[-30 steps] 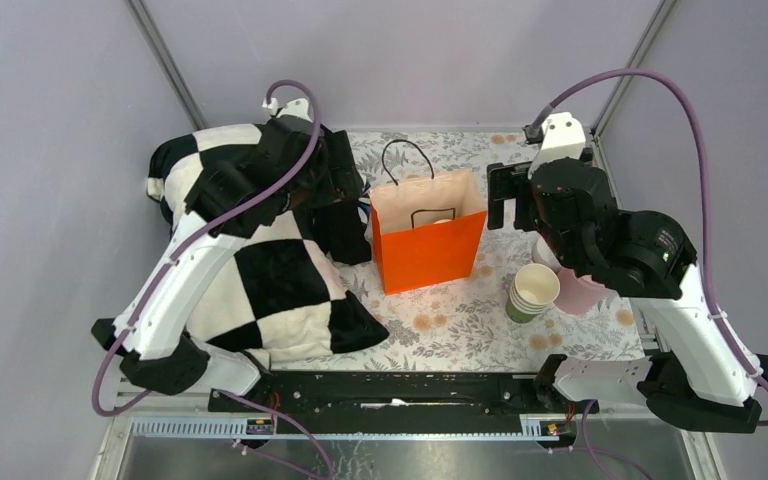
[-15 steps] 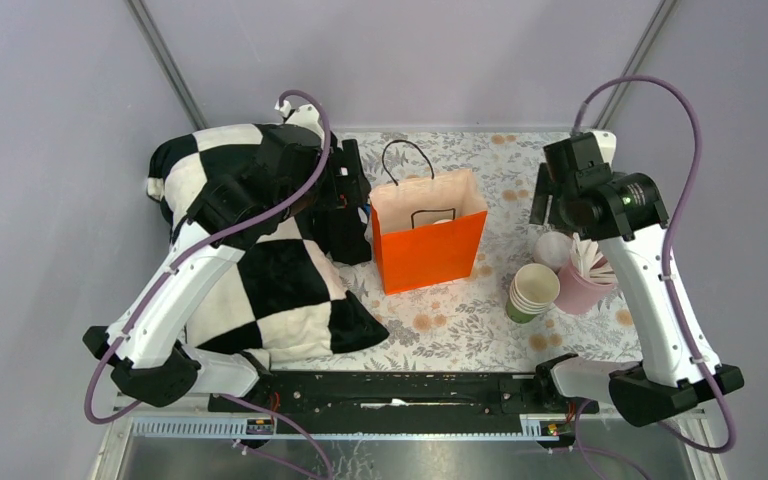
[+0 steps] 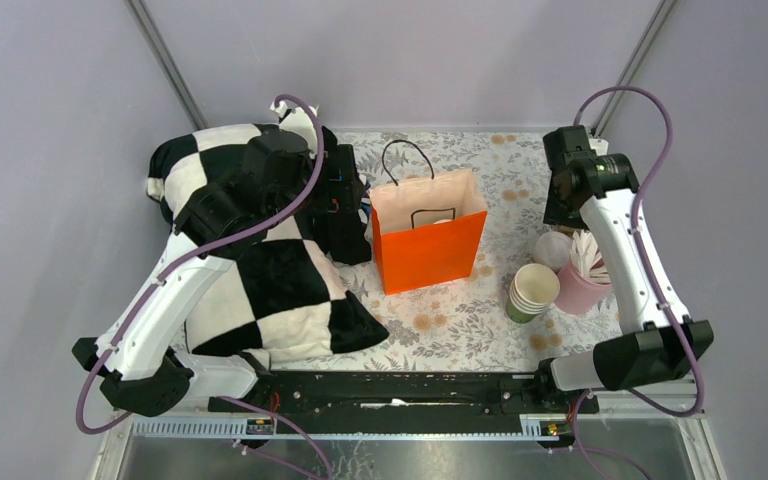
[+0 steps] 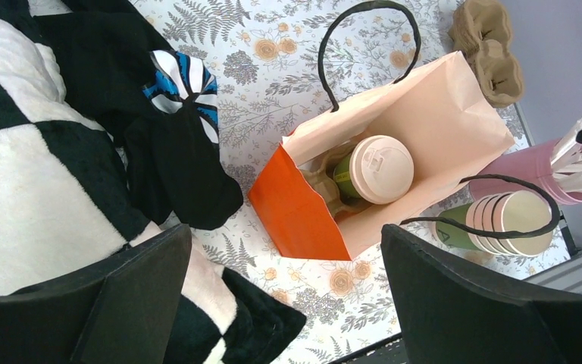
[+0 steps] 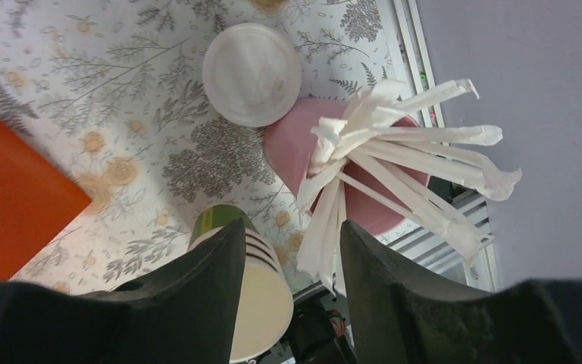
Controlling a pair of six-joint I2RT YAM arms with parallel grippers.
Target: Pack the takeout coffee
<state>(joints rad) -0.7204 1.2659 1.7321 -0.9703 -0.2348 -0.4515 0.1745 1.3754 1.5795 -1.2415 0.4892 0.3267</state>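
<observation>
The takeout coffee, a green cup with a white lid, stands upright inside the open orange paper bag, in a cardboard holder. The bag stands mid-table in the top view. My left gripper is open and empty, held high to the left of the bag. My right gripper is open and empty, to the right of the bag, above the pink cup and the stacked cups.
A stack of lidless green cups and a pink cup of white sticks stand right of the bag, with a loose white lid behind them. A black-and-white pillow fills the left side. A cardboard carrier lies at the far right.
My right arm has drawn back from beside the bag's mouth to the far right, above the lid and pink cup. The left arm has shifted slightly. The bag has not moved.
</observation>
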